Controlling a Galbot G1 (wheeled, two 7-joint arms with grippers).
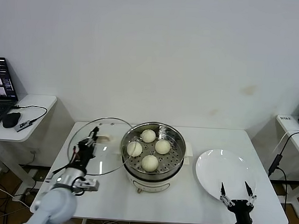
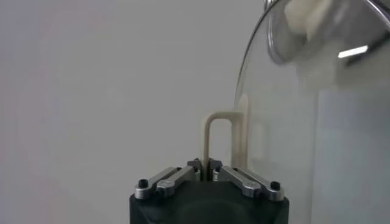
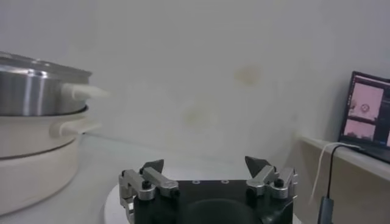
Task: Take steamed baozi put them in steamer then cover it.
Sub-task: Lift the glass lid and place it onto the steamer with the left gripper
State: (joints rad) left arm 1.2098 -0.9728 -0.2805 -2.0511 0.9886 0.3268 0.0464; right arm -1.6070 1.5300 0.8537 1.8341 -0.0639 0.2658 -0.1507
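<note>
From the head we look down on the steamer [image 1: 152, 152] (twelve o'clock); the right wrist view shares it [image 3: 36, 128], low and near.

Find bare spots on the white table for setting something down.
Free: the white table's front strip before the steel steamer, and the back edge behind the empty white plate. Crowded: the left side, where the left gripper holds the glass lid roughly level beside the steamer.

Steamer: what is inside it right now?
Four steamed baozi sit on the perforated tray inside the steamer, uncovered. Whatever lies beneath that tray is hidden.
</note>
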